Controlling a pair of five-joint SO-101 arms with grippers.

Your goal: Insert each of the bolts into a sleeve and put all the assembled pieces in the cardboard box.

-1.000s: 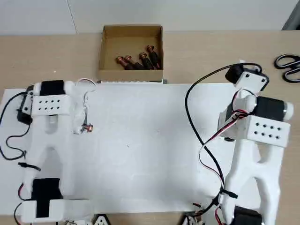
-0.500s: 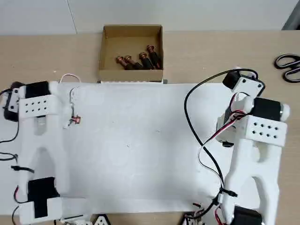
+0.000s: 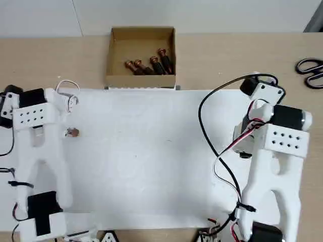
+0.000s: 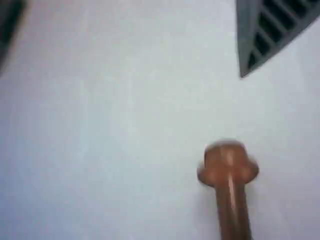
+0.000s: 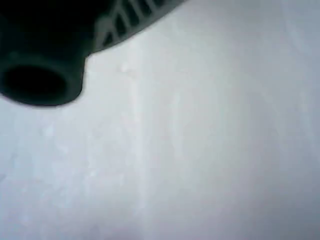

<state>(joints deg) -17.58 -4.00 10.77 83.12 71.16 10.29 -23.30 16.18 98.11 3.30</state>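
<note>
- Copper bolt lies by the left fingers, on the left side of the white mat.
- Black sleeve is grasped by the right fingers at the mat's right edge, well apart from the bolt.
- Cardboard box stands on the worktop just beyond the mat, with four assembled pieces inside.
- Scissors lie far right.

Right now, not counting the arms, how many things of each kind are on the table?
assembled pieces: 4
bolt: 1
sleeve: 1
box: 1
scissors: 1
Total: 8
</note>
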